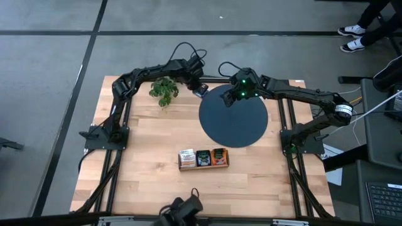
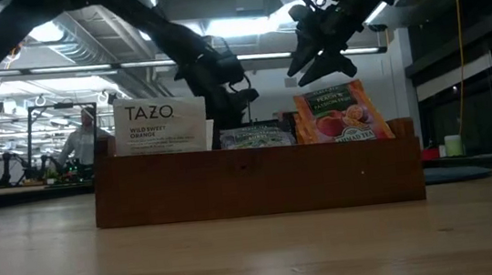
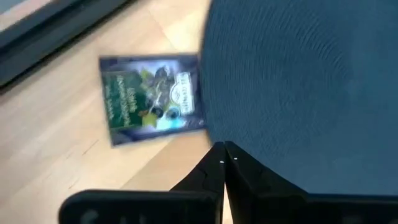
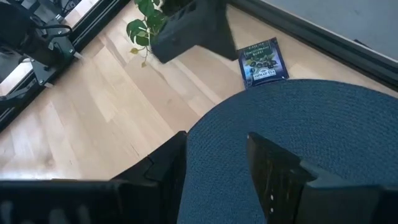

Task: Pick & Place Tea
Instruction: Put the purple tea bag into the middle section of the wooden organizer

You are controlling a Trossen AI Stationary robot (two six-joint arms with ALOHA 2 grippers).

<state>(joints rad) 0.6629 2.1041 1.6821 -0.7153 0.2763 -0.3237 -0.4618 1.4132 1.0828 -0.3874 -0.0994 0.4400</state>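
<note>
a dark teal tea packet [image 4: 263,62] lies flat on the tabletop [image 1: 144,157] just beside the black disc [image 1: 233,116], at its far-left edge. the left gripper [image 3: 222,163] hovers over it, fingers pressed shut on nothing; they likely must reopen, then straddle the packet. the right gripper [image 4: 214,165] waits partly open, empty, above the disc.

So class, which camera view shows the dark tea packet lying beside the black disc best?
The right wrist view: the whole dark tea packet lies sharp on the wood, at the disc edge. The left wrist view shows it blurred, the high view tiny and partly hidden by the left gripper; the low view misses it.
</note>
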